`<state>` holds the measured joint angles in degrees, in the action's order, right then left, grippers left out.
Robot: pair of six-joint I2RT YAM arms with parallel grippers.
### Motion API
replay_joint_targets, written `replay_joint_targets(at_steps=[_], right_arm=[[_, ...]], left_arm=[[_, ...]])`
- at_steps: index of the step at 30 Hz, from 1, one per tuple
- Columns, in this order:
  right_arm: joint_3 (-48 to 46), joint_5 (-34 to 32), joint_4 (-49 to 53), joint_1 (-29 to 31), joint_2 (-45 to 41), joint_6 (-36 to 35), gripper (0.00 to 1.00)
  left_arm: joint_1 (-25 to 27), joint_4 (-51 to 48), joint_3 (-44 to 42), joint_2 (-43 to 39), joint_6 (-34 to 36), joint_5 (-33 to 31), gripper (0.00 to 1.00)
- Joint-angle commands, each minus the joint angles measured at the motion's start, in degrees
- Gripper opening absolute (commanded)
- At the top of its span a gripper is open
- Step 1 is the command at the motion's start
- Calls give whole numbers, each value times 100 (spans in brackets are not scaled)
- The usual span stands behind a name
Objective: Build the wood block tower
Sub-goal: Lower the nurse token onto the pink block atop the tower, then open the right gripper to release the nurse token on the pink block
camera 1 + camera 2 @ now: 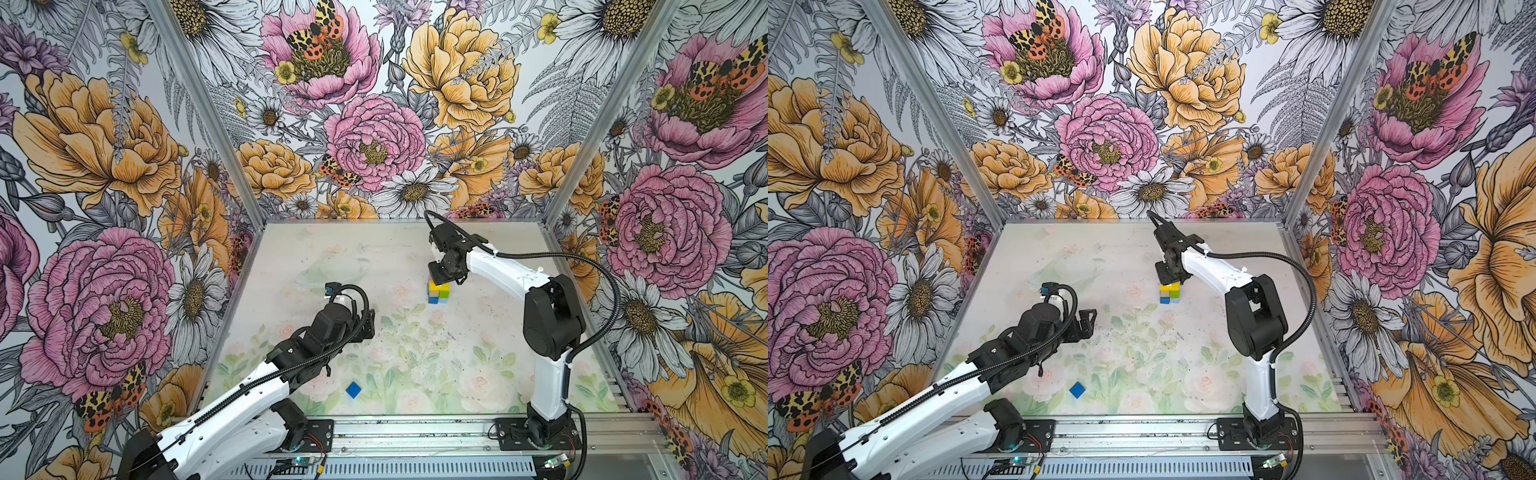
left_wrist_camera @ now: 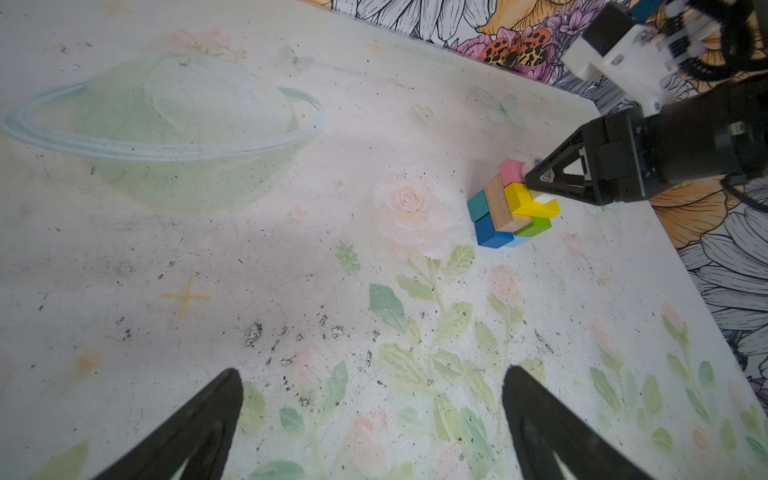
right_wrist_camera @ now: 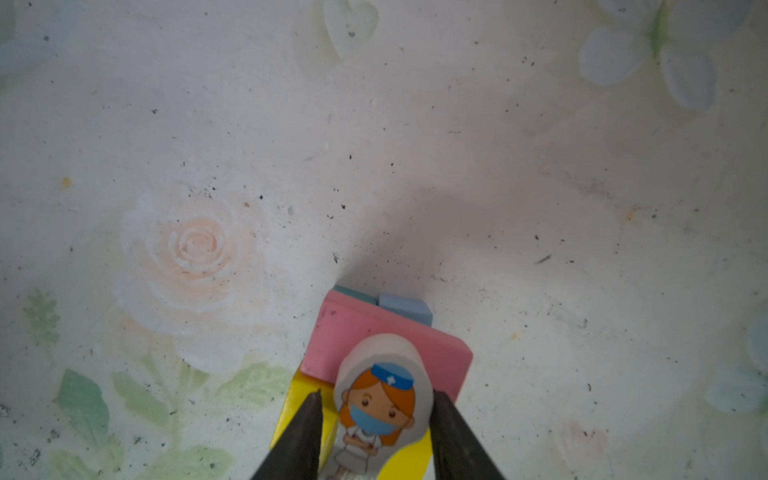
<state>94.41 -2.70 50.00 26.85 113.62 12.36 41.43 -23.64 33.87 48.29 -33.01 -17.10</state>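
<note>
The wood block tower [image 1: 438, 291] [image 1: 1170, 292] stands mid-table, right of centre. In the left wrist view it [image 2: 513, 205] shows dark blue, teal and light blue cubes under tan, green, yellow and pink bricks. My right gripper [image 3: 379, 394] hangs over its top. A small white figure [image 3: 380, 386] printed with a masked nurse rests on the yellow brick [image 3: 291, 411] and the pink brick [image 3: 374, 328], between the fingers. One finger touches it and a thin gap shows at the other. A loose dark blue cube [image 1: 353, 390] lies near the front. My left gripper [image 2: 374, 370] is open and empty.
Flowered walls close the table on three sides, with an aluminium rail [image 1: 415, 432] along the front. A faded ringed-planet print [image 2: 166, 124] marks the mat at the back left. The left arm [image 1: 249, 386] stretches over the front left.
</note>
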Motion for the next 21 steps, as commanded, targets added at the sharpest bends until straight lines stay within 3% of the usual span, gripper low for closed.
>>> replay_joint_targets(at_steps=[1,9,21], right_arm=[[235,-13,98,-48,-116,54,46],[137,-11,212,-31,-512,347,49],[74,-389,203,177,-280,554,52]], left_arm=[[-47,150,155,-4,66,102,99],[-44,154,155,-83,16,159,99],[-47,80,41,-382,-21,190,99]])
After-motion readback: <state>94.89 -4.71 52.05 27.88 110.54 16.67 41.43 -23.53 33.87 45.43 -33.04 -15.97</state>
